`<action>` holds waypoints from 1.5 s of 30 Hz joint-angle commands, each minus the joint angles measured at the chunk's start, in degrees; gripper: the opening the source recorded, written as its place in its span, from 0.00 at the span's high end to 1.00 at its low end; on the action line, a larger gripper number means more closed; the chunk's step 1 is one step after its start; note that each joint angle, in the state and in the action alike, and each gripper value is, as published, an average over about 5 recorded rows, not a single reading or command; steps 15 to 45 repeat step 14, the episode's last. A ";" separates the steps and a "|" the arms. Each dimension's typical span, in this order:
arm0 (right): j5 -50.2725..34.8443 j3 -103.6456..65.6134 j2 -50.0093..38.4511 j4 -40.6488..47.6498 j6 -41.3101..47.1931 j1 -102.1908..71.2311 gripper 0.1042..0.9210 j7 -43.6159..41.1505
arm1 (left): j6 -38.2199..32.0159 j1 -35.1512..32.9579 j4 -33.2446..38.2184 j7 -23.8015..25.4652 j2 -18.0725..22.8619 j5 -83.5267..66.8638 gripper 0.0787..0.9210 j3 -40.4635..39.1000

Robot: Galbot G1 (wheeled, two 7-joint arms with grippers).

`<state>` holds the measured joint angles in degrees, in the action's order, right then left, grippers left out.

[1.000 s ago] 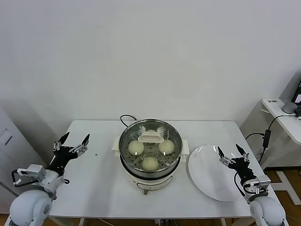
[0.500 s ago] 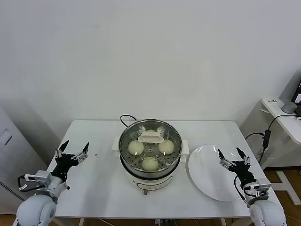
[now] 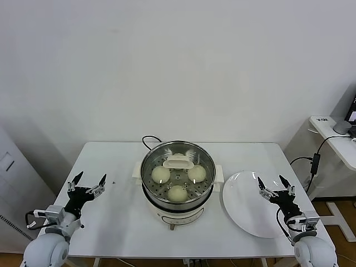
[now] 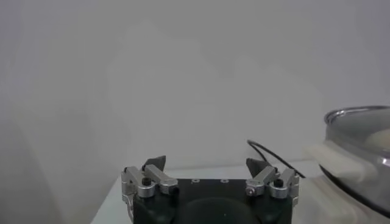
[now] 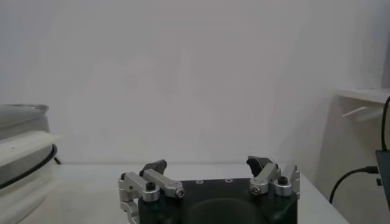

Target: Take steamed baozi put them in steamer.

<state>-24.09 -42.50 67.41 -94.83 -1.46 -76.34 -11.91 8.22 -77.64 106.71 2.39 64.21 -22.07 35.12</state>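
The steamer [image 3: 178,197] stands mid-table, a shiny steel pot on a white base. Three cream-white baozi lie on its perforated tray: one on the left [image 3: 161,174], one on the right [image 3: 196,172], one in front [image 3: 177,193]. A fourth baozi [image 3: 178,157] shows partly behind a white handle [image 3: 178,163] of a glass lid over the pot. My left gripper [image 3: 87,182] is open and empty near the table's left front. My right gripper [image 3: 273,185] is open and empty over the white plate [image 3: 245,208]. The steamer's edge shows in the left wrist view [image 4: 359,152] and right wrist view [image 5: 21,146].
A black cord [image 3: 149,140] runs from the back of the steamer across the white table [image 3: 119,222]. The plate to the right of the steamer holds nothing. A second white table with a cable [image 3: 317,161] stands beyond the right edge.
My left gripper has drawn back and down toward the table's front left. My right gripper has barely moved. The baozi and steamer have not moved.
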 commanded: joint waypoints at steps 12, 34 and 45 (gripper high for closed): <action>0.61 -0.90 0.21 -0.03 0.52 -0.81 0.12 0.05 | 1.32 0.20 0.45 0.06 0.71 -1.28 0.12 -0.69; 0.61 -0.94 0.21 -0.03 0.52 -0.87 0.12 0.02 | 1.37 0.25 0.45 0.05 0.70 -1.38 0.12 -0.72; 0.61 -0.94 0.21 -0.03 0.52 -0.87 0.12 0.02 | 1.37 0.25 0.45 0.05 0.70 -1.38 0.12 -0.72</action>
